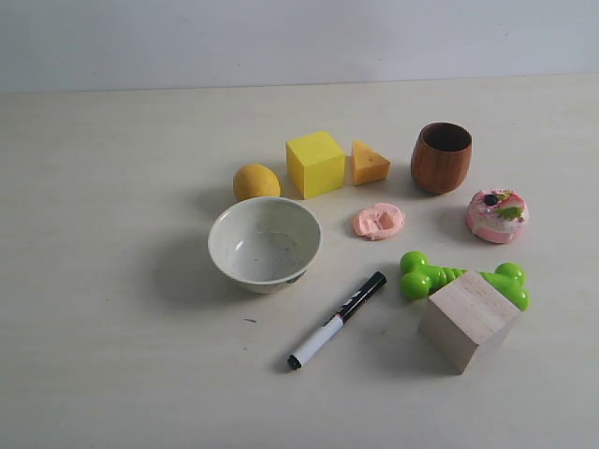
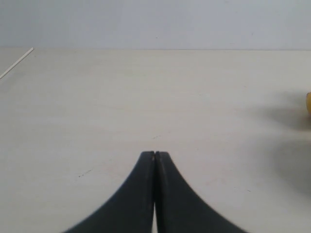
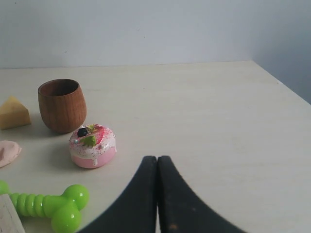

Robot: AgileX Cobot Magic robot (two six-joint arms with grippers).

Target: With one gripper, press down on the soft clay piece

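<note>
Soft clay piece (image 3: 8, 153) half outside the right wrist view

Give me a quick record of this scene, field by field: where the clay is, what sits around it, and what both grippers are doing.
clay: soft clay piece, pink, dented on top, lying free on the table
neighbours, exterior view: cheese wedge behind it, white bowl on its left, donut toy on its right, marker in front
left gripper: shut, over bare table, clay outside its view
right gripper: shut, clay at the edge of its view
contact: neither gripper touches the clay
</note>
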